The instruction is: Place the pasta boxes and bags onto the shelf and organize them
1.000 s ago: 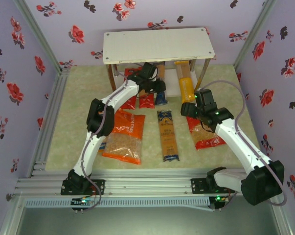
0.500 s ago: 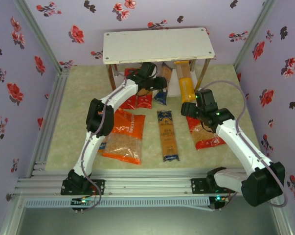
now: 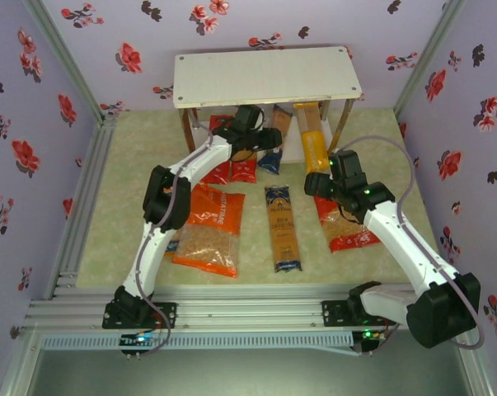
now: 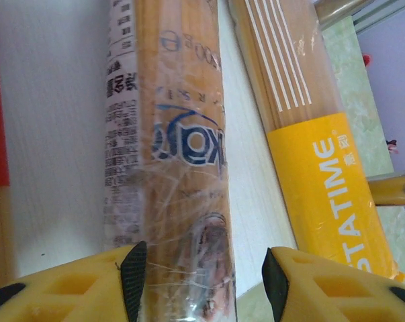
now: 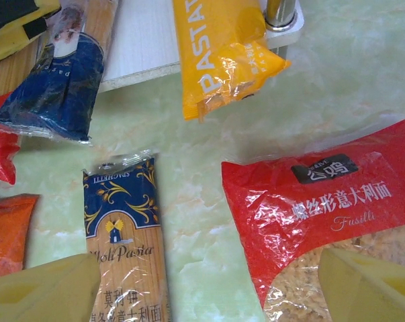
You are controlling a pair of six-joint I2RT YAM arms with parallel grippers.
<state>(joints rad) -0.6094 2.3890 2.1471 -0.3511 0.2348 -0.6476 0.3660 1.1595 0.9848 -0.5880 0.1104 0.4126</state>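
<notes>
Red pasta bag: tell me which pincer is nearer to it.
Right. The right pincer hovers over the red bag's upper end; the left pincer is far off at the shelf, straddling a spaghetti pack on its lower board.

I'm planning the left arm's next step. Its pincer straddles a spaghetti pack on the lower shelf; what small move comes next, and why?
Probably draw the left pincer straight back off the spaghetti pack. The pack lies flat on the lower shelf board beside the yellow pack, and a gap shows beside one finger, so it looks released.
</notes>
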